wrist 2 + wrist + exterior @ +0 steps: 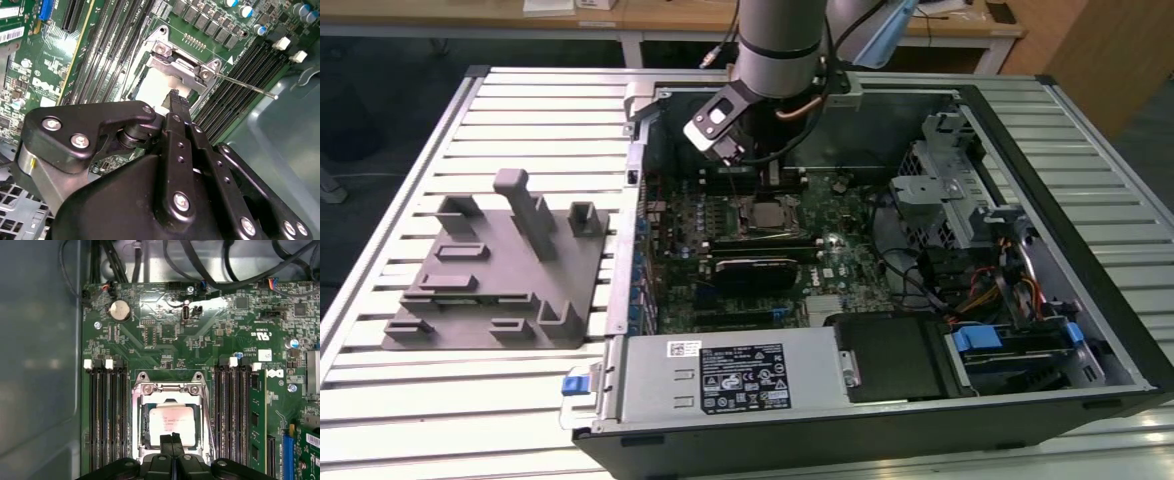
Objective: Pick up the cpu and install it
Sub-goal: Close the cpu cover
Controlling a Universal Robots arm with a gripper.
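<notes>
A: How does the arm [781, 40] stand?

B: It comes down near upright from the top of the exterior view into the open computer case [1081, 170]. Its wrist hangs over the far part of the motherboard [165, 330].

A: And the gripper [172, 439]?

B: Closed. In both wrist views its 2 fingers [176, 107] are pressed together with only a thin seam between them, and nothing is clamped there.

A: Where is the cpu [170, 421]?

B: It lies flat in the socket frame [170, 388] on the board, silvery-white top up, between 2 banks of memory slots [105, 410]. The metal frame surrounds it on all 4 sides.

A: How close are the fingertips?

B: They stand right over the edge of the chip nearest the gripper. I cannot tell whether they touch the metal top.

A: The lever [250, 87]?

B: In the second wrist view, a thin rod runs out from 1 corner of the frame, slanting across the slots beside it.

A: Anything outside the case?

B: A grey stepped block [494, 270] with upright posts sits on the slatted table [400, 150]. It is on the exterior view's left of the case, well apart from the gripper.
</notes>
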